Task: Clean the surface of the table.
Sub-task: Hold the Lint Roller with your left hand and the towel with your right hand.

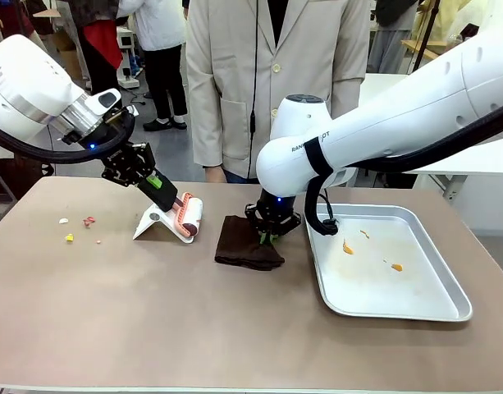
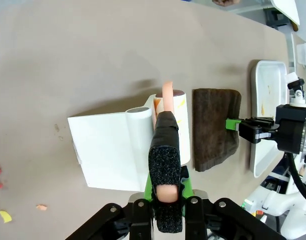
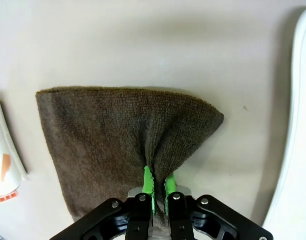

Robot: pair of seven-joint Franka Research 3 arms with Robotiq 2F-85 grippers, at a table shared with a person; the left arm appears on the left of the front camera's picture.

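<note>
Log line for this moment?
left gripper: shut on roller handle | right gripper: shut on brown cloth | scraps: on table, left side

Left claw (image 1: 173,199) and right claw (image 1: 267,238), both clamped.

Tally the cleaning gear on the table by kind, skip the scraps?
Brown cloth: 1
Pink-handled roller: 1
White roller stand: 1
Metal tray: 1
Total: 4
</note>
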